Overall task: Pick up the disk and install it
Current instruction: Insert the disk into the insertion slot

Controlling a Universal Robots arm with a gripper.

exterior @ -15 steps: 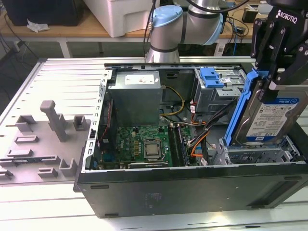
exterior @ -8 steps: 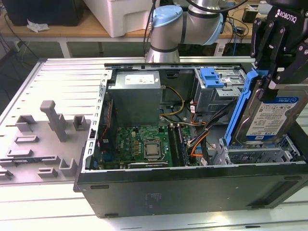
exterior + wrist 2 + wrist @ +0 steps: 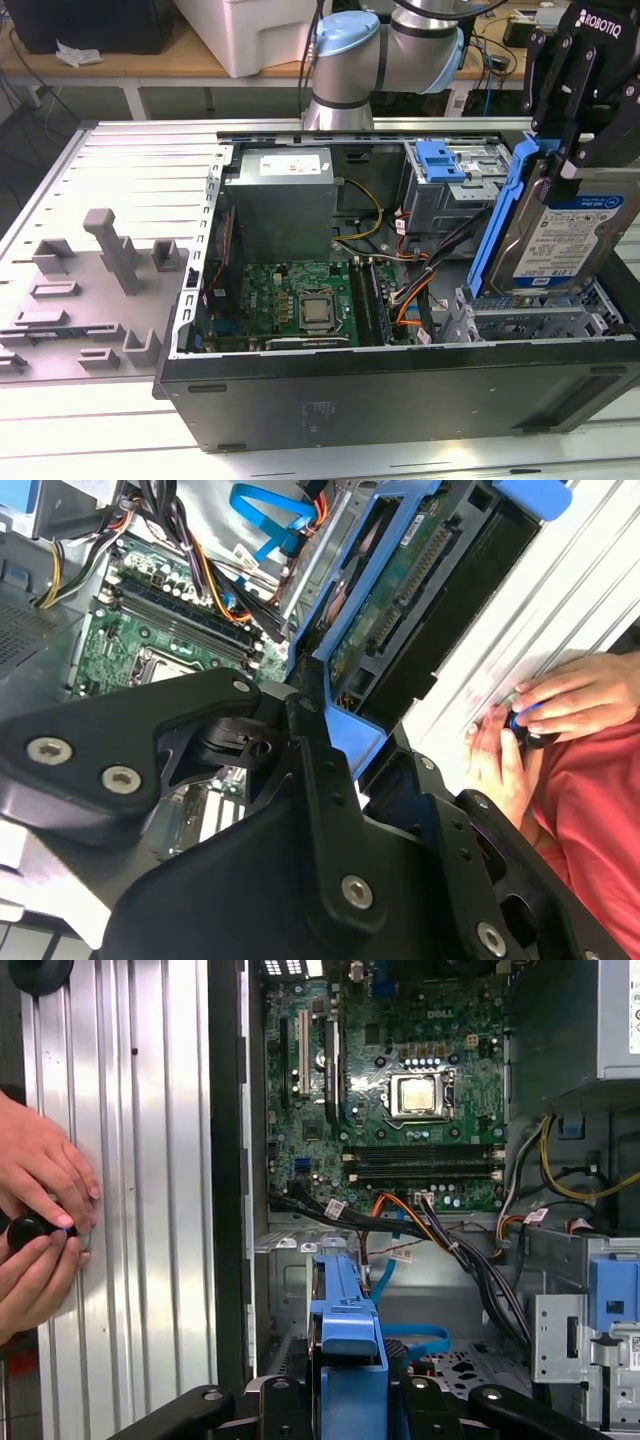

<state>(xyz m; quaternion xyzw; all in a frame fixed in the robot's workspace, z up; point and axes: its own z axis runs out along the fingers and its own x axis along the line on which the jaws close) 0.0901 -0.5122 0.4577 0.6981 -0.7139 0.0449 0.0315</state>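
Observation:
The disk [image 3: 572, 240] is a silver hard drive with a white-and-blue label and a blue plastic frame [image 3: 505, 215]. It stands on edge above the drive bay [image 3: 530, 322], at the exterior view's right front corner of the open computer case [image 3: 400, 400]. My gripper [image 3: 558, 160] is shut on the disk's upper edge. In the second wrist view the disk [image 3: 400, 600] shows its green circuit side, clamped in my gripper [image 3: 335, 725]. The first wrist view looks along the blue frame [image 3: 345, 1325] held in my gripper [image 3: 345, 1400].
Inside the case lie the motherboard [image 3: 300, 300], a grey power supply box [image 3: 280, 200], cable bundles [image 3: 420, 270] and a blue latch [image 3: 440, 160]. A person's hands [image 3: 40, 1220] rest on the ribbed table beside the case. Grey fixtures [image 3: 110, 250] stand at the exterior view's left.

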